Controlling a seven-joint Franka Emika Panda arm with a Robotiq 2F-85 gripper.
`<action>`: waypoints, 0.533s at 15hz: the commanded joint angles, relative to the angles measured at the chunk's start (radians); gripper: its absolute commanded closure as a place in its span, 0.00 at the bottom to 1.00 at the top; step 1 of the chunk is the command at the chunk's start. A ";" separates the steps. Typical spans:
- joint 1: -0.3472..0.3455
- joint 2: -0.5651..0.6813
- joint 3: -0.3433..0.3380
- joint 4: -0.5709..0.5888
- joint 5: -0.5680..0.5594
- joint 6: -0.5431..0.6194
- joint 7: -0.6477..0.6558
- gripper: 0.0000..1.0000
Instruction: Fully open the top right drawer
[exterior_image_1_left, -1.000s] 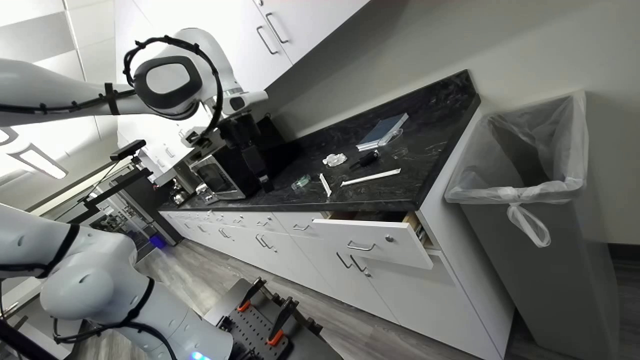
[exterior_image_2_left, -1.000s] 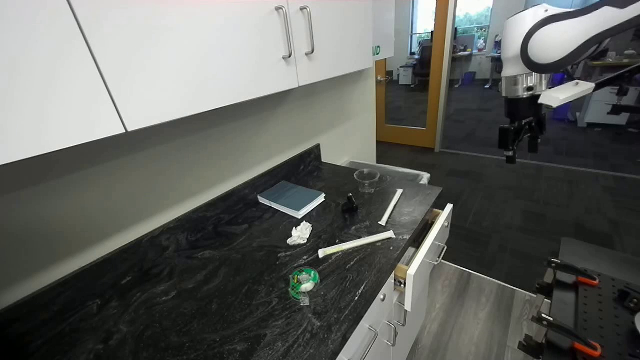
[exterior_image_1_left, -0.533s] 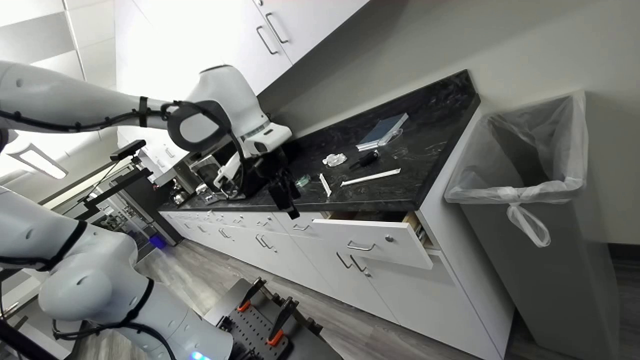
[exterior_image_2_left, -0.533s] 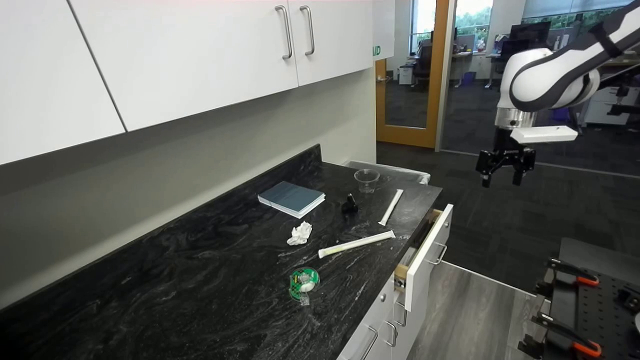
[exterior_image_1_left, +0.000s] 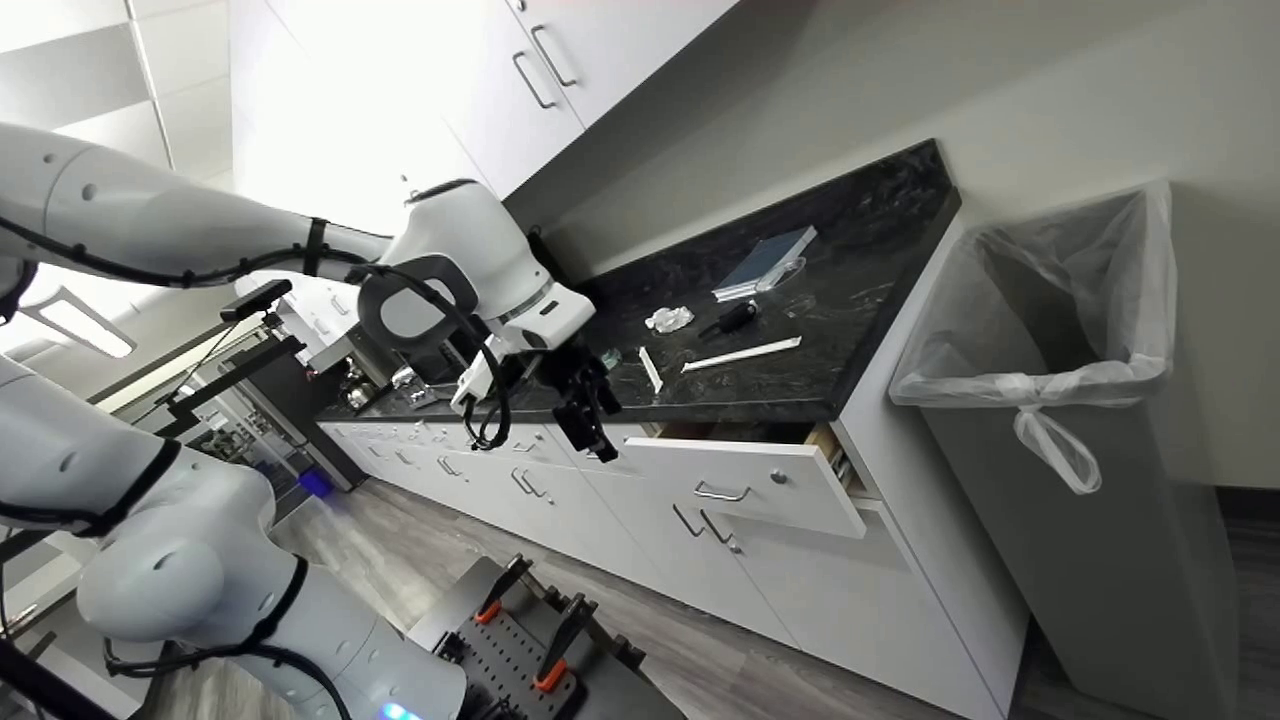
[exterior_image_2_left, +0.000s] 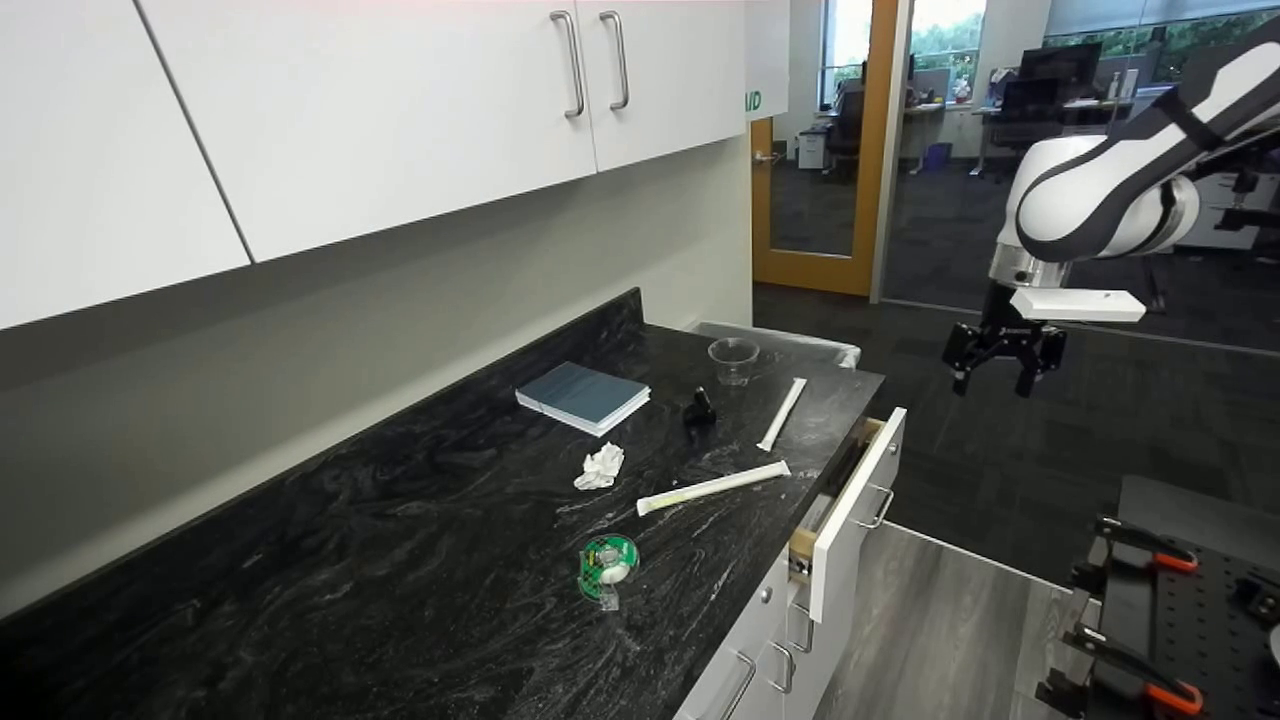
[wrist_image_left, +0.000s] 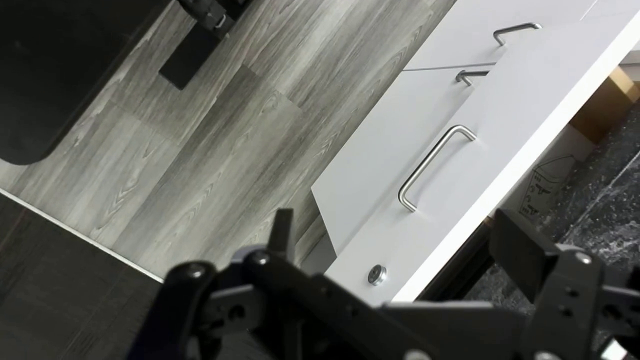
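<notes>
The top right drawer stands partly pulled out, with its white front (exterior_image_1_left: 650, 455) and pale wooden side in an exterior view. Its white front (exterior_image_2_left: 850, 545) and silver bar handle (exterior_image_2_left: 880, 508) also show in an exterior view. In the wrist view the drawer front (wrist_image_left: 460, 185) runs diagonally, with the bar handle (wrist_image_left: 425, 167) and a round lock (wrist_image_left: 377, 275). My gripper (exterior_image_2_left: 993, 386) is open and empty, up in the air and apart from the drawer. In the wrist view the fingers (wrist_image_left: 395, 230) are wide apart, with the drawer's lock end between them and the handle beyond.
The black countertop (exterior_image_2_left: 400, 560) bears a blue book (exterior_image_2_left: 585, 395), a clear cup (exterior_image_2_left: 734, 360), wrapped straws (exterior_image_2_left: 712, 487), crumpled paper (exterior_image_2_left: 600, 467) and a tape roll (exterior_image_2_left: 608, 565). A lined grey bin (exterior_image_1_left: 1090, 520) stands beside the cabinets. A cart with orange-tipped clamps (exterior_image_1_left: 550, 675) stands opposite.
My gripper has come down from higher up and moved nearer the drawer, and the wrist has turned. The motion is smaller in the last half second. The drawer has not moved.
</notes>
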 joint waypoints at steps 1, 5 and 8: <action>0.003 0.022 -0.002 0.004 0.055 0.010 -0.001 0.00; 0.041 0.109 -0.030 -0.010 0.315 0.141 -0.077 0.00; 0.091 0.177 -0.039 -0.006 0.586 0.271 -0.200 0.00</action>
